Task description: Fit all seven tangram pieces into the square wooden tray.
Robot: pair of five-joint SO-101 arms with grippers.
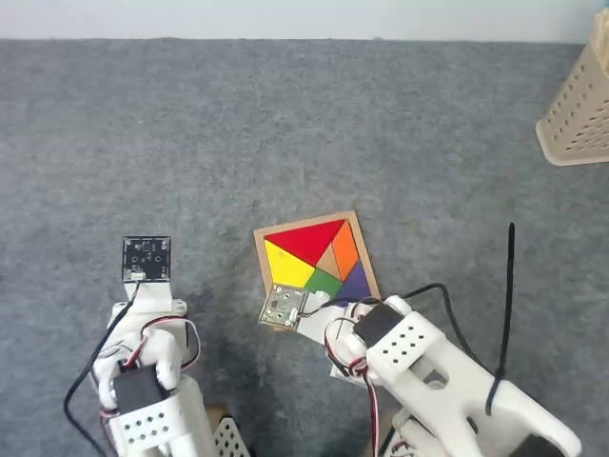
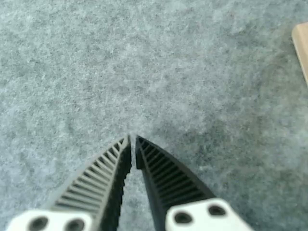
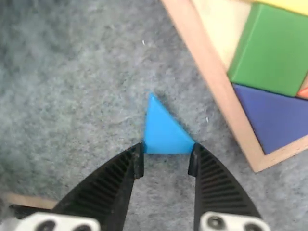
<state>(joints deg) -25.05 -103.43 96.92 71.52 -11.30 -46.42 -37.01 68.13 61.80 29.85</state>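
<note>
Your right hand (image 3: 166, 150) stands at a middling width, one fingertip (image 3: 138, 150) against each base corner of the blue triangle (image 3: 163, 130), which lies flat on the grey surface (image 3: 72, 72). The triangle's base, one of its shorter sides, runs straight across between your fingers; its apex points directly away from the hand. The piece lies outside the square wooden tray (image 3: 211, 82), just beside the tray's rim and apart from it by a narrow strip of surface.

Just past the rim, nearest the hand, a dark blue piece (image 3: 276, 118) fills the tray's corner. The green piece (image 3: 269, 53) sits beyond it, edge to edge, with a pale patch of bare tray floor (image 3: 221, 19) alongside.

From above, the tray (image 1: 304, 223) is turned at a slight angle ahead of your right arm. It holds a red triangle (image 1: 309, 243) at its far side, a yellow triangle (image 1: 285, 267), an orange piece (image 1: 345, 249), and the green (image 1: 324, 282) and dark blue (image 1: 355, 284) pieces nearer the hand. You cannot tell whether the tan triangle (image 1: 328, 262) at the centre is a piece or bare floor.

Your left hand (image 2: 133, 139) is narrow, its tips almost touching, holding nothing, over bare surface well to the side of the tray.

Farthest off, a cream perforated basket (image 1: 580, 105) stands at the surface's corner.
</note>
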